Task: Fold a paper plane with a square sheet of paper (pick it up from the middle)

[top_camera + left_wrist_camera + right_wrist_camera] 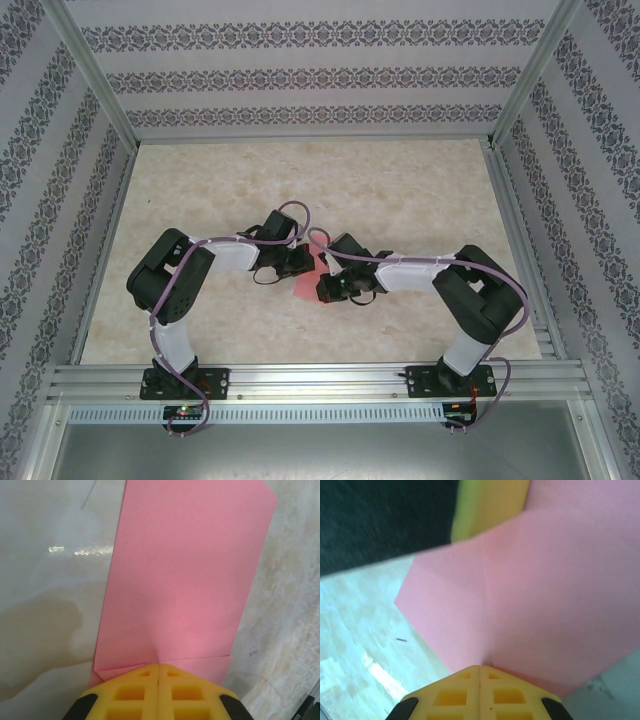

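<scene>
As the left gripper (158, 674) and right gripper (480, 674) clamp the pink-red square sheet of paper (185, 580) mid-table from opposite sides, bare marbled tabletop (400, 190) lies open all round. Overhead, they hide most of it.

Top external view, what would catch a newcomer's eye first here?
The pink sheet of paper at the middle of the table, pinched between both arms. The left end effector and right end effector are each shut on an edge of it, with creases showing near both grips.
</scene>
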